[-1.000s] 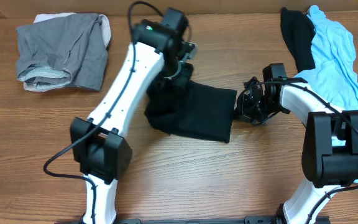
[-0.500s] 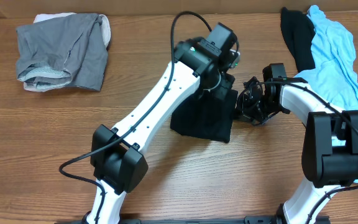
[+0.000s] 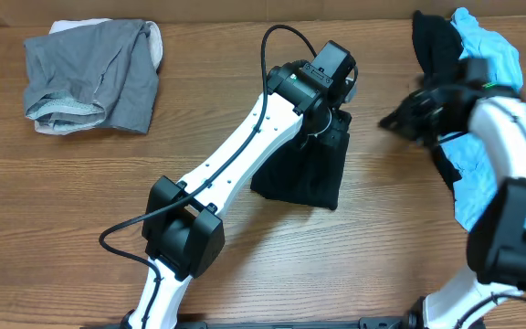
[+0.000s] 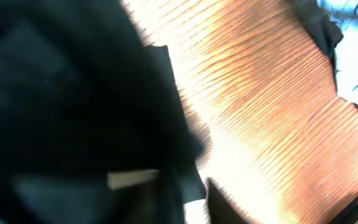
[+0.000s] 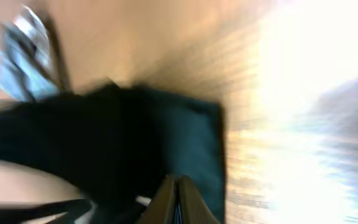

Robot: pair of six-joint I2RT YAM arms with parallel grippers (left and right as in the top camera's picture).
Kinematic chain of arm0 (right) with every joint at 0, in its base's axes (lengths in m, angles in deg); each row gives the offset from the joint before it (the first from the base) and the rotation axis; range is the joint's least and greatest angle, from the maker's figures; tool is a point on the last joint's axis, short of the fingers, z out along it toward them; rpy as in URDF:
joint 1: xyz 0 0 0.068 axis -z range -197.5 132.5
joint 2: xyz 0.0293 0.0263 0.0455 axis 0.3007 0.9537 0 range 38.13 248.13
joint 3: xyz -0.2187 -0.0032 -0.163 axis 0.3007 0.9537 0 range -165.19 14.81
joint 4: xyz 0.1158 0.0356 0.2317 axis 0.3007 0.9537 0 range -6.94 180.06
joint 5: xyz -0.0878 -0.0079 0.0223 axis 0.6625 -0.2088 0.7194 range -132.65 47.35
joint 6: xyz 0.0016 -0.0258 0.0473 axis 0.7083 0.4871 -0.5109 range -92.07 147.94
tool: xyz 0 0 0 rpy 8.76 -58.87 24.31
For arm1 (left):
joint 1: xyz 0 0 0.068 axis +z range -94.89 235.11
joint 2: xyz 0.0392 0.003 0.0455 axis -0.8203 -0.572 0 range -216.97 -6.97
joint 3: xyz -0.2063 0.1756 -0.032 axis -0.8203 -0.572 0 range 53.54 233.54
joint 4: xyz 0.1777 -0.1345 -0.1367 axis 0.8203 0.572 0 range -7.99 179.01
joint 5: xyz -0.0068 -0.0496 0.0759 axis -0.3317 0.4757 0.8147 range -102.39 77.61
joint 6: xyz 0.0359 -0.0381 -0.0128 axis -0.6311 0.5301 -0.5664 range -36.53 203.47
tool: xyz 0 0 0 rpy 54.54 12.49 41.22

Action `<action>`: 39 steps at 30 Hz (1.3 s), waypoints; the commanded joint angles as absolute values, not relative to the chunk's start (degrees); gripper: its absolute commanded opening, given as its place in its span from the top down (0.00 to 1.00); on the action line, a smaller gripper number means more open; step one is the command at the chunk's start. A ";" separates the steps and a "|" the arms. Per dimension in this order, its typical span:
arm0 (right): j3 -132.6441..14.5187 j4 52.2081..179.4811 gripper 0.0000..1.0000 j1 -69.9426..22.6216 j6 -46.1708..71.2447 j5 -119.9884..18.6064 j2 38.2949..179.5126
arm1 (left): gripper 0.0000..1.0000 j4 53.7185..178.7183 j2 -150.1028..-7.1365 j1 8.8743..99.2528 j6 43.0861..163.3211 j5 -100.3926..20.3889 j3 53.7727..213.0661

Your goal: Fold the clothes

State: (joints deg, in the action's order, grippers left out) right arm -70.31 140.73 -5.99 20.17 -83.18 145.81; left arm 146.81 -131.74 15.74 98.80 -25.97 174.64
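A black garment (image 3: 301, 174) lies folded over at the table's middle; it fills the left of the left wrist view (image 4: 73, 93). My left gripper (image 3: 330, 114) sits at its top right corner, buried in the cloth (image 4: 185, 199), and is opening to let go of it. My right gripper (image 3: 398, 119) is blurred in the air to the garment's right, apart from it. Its fingers (image 5: 178, 190) are pressed together, with the black garment (image 5: 135, 137) ahead of them.
A folded grey garment (image 3: 89, 78) lies at the back left. A light blue garment (image 3: 484, 41) and another black one (image 3: 432, 46) are heaped at the back right, under my right arm. Bare wood runs along the front.
My left gripper carried the black garment's left side over to the right, halving it. My right gripper left the garment's right edge and swung up toward the heap.
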 commanded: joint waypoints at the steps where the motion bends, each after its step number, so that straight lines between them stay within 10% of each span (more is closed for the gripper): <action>1: -79.73 144.97 0.92 -1.60 20.91 -84.73 141.31 | 0.19 146.30 -132.25 15.10 99.74 -28.94 174.29; 3: -83.58 147.35 0.87 1.09 20.91 -84.73 141.00 | 0.00 146.00 -132.25 14.58 98.30 -28.96 174.29; 10: -85.54 151.79 0.78 3.69 24.60 -83.86 141.00 | 0.00 146.68 -132.11 13.44 92.46 -27.11 176.63; 20: -84.60 159.53 0.36 -0.24 27.66 -75.47 141.00 | 0.00 163.90 -131.79 24.76 90.62 -20.90 190.03; 29: -78.59 156.07 0.36 -14.51 20.76 -66.74 141.00 | 0.00 165.76 -131.79 31.32 89.93 -18.45 189.68; 39: -71.23 147.79 0.67 -29.24 9.65 -51.55 141.02 | 0.00 165.08 -131.79 34.12 90.34 -17.71 189.68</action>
